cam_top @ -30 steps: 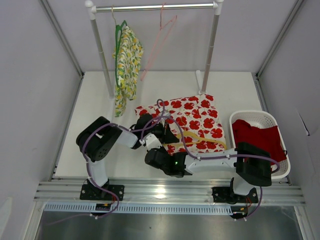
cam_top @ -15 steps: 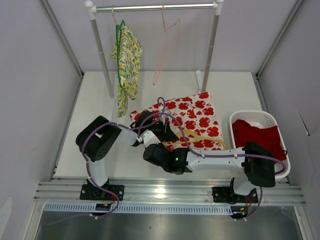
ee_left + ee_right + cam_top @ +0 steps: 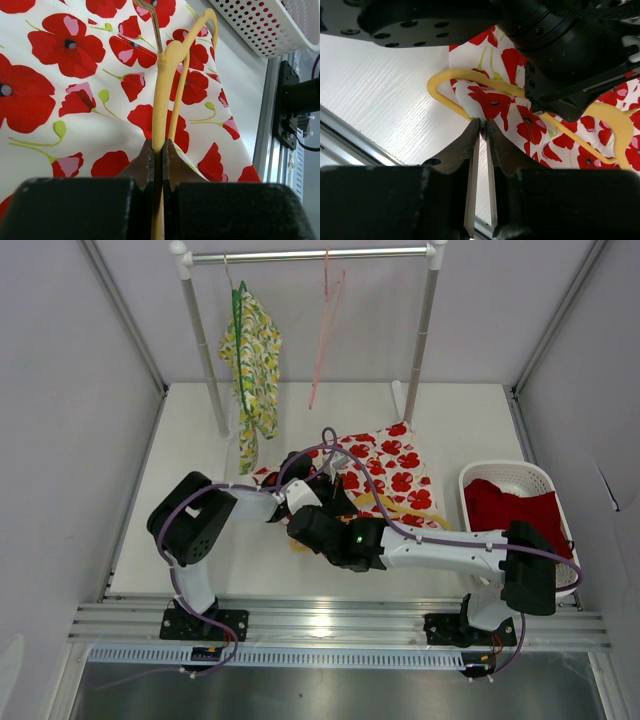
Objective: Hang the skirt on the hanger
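From above, we see a white skirt (image 3: pixel 395 475) printed with red poppies lying flat on the pale table (image 3: pixel 190 440), in the middle and towards the right. A yellow hanger (image 3: pixel 167 75) lies on top of it, across its near part. Both arms reach in to the skirt's near left corner.

From the left wrist, the left gripper (image 3: pixel 156 150) has its two dark fingers pressed together on the hanger's thin yellow arm, with poppy cloth underneath.

From the right wrist, the right gripper (image 3: pixel 481 127) has its jaws drawn almost together, tips meeting at the skirt's edge just below the hanger's curved end. We think it pinches the cloth there, though the contact is small and hard to read.

A white basket (image 3: pixel 520 472) holding a red cloth (image 3: pixel 515 515) sits just right of the skirt. At the back, a clothes rail (image 3: pixel 310 255) carries a lemon-print garment (image 3: pixel 252 360) and a bare pink hanger (image 3: pixel 325 330).
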